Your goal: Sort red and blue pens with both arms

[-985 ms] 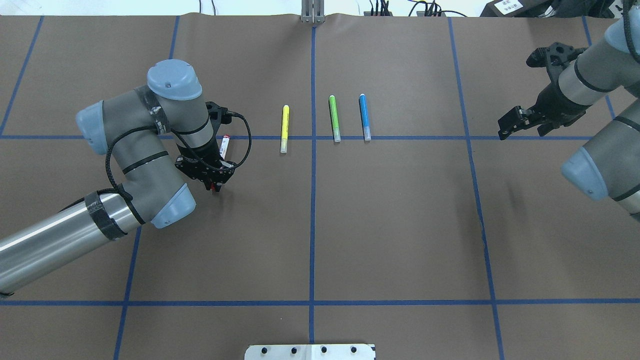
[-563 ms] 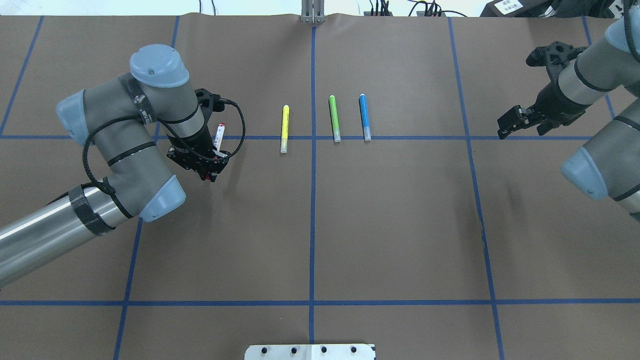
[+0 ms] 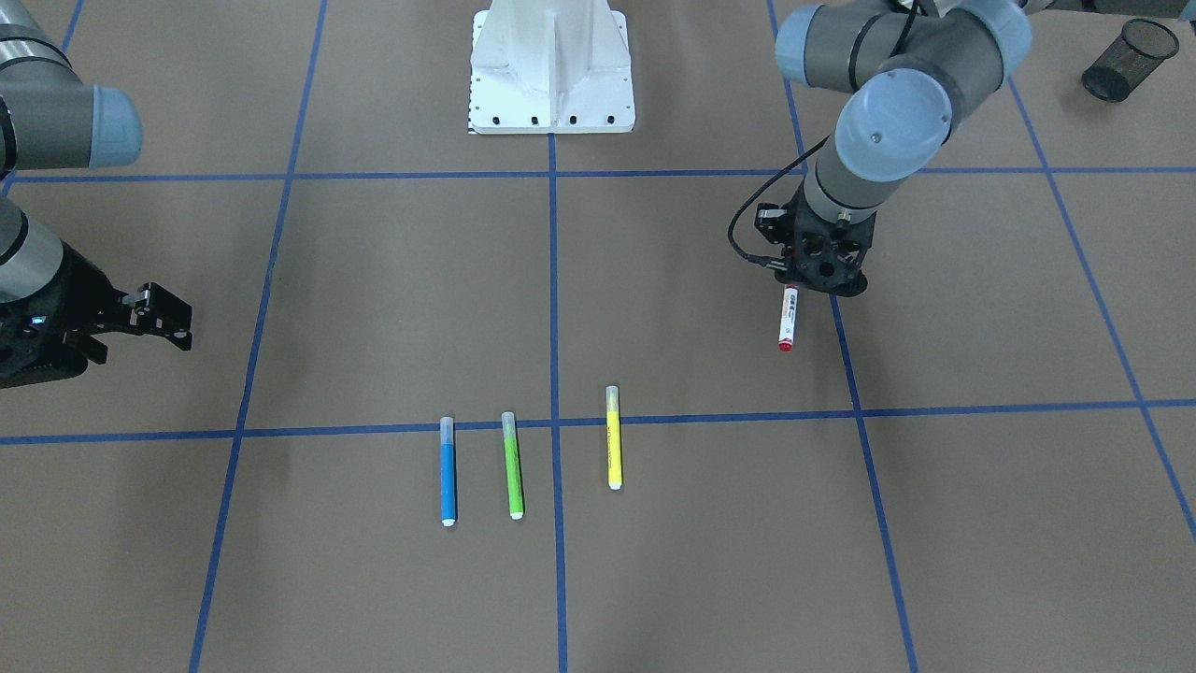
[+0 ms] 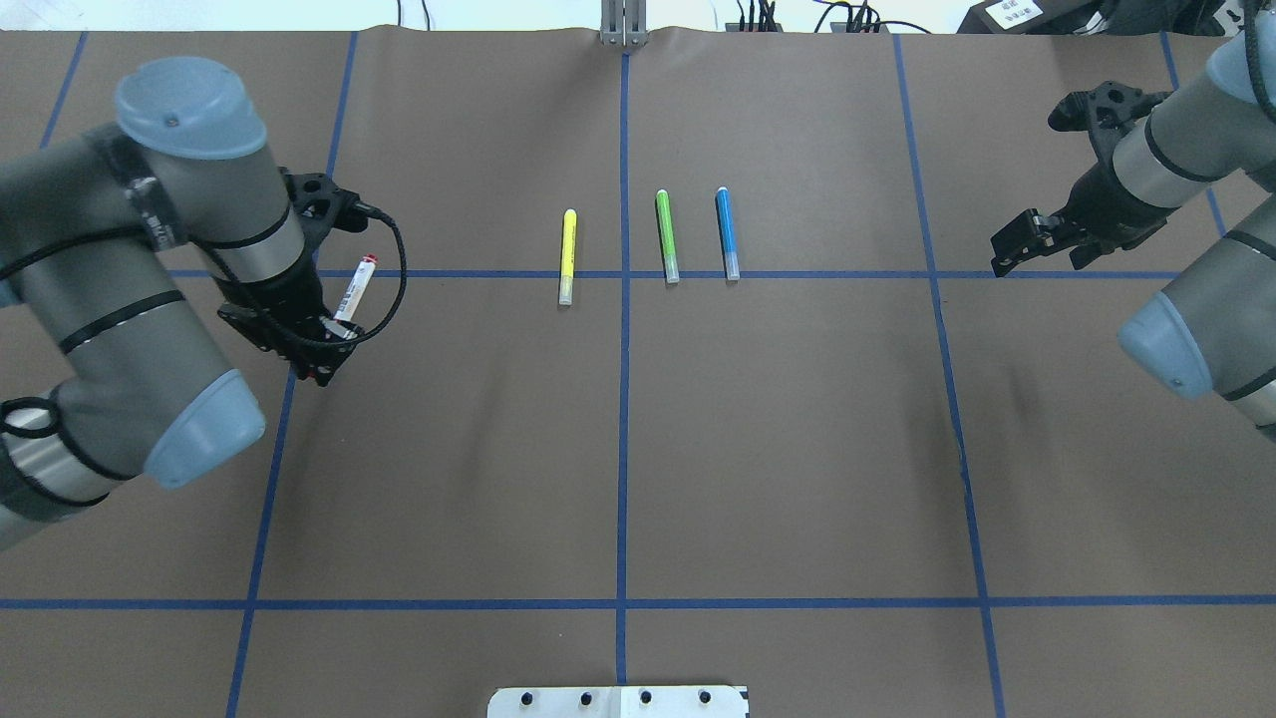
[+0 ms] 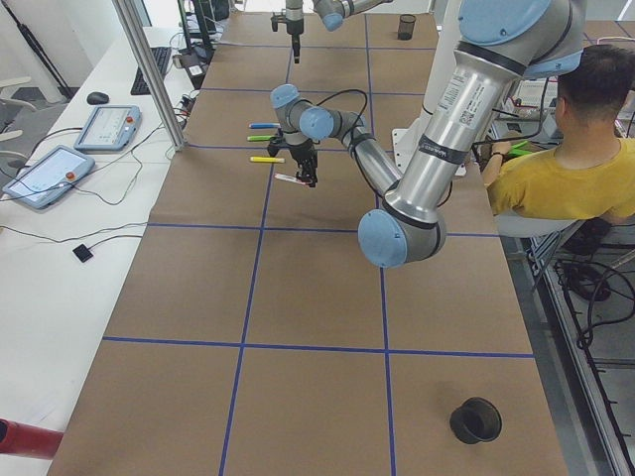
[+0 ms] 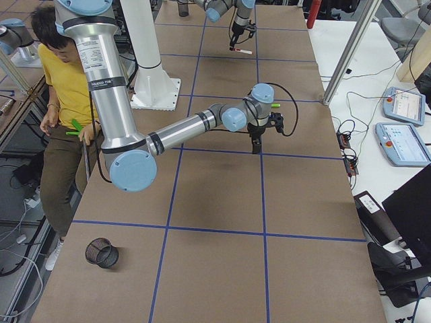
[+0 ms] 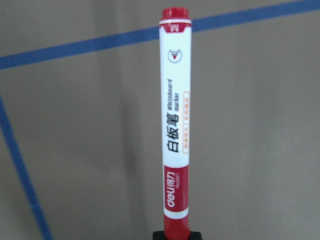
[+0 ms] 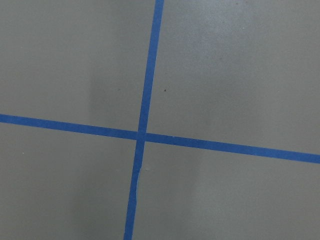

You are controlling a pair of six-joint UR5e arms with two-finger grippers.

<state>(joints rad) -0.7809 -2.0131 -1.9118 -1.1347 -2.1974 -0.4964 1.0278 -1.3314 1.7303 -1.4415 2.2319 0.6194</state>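
Table (image 4: 797, 449) bears one blue highlighter (image 4: 727, 231), two other highlighters (image 4: 665, 231); left gripper (image 4: 329, 334) clamps one red marker (image 4: 357, 284); right gripper (image 4: 1037, 254) spread.

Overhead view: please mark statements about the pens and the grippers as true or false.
1. The left gripper holds the red-capped marker with a white printed barrel. True.
2. The slim blue highlighter, the slim green highlighter and the slim yellow highlighter lie on the brown table. True.
3. The blue one lies in the middle. False: the green one does.
4. The right gripper grips a pen. False: it is open and empty.
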